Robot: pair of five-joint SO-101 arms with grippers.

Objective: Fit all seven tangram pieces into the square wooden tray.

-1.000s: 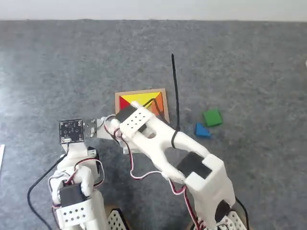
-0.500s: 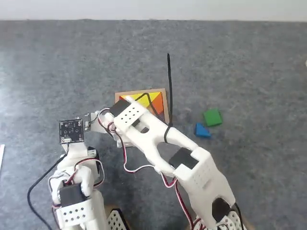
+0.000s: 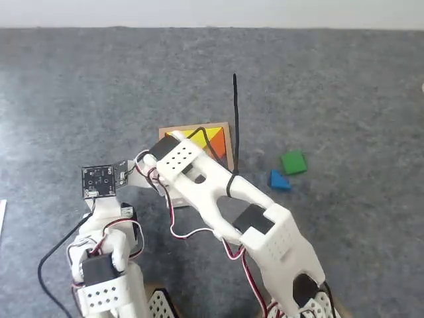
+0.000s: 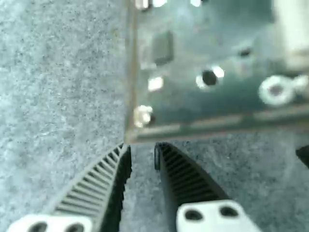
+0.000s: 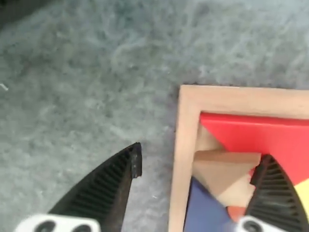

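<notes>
Right claw [image 5: 200, 162] is spreading wide over a corner of the wooden tray [image 5: 186, 145] — one finger hanging outside the rim above the grey carpet [image 5: 87, 72], the other sitting over the pieces inside, nothing pinched. Vs 1 s ago the right arm [image 3: 218, 192] has swung further left and stretched out over the tray; since half a sec ago it is barely shifting. Green piece [image 3: 293, 162] and blue piece [image 3: 278, 179] are lying where they were, on the carpet right of the tray, just beside each other. Left arm [image 3: 106, 291] is staying put at the near left. Its left claw [image 4: 142, 152] is pointing at the circuit board [image 4: 203, 72] on the right arm's wrist, fingers parted by a narrow gap, gripping nothing. By the tray corner a red piece [image 5: 260, 133], a tan triangle [image 5: 224, 169] and a dark blue piece [image 5: 200, 212] are sitting together. Carpet is covering the whole surface; a pale wall strip [image 3: 212, 12] is running along the far edge — a black cable [image 3: 236, 119] is rising from the right arm beside the tray.
</notes>
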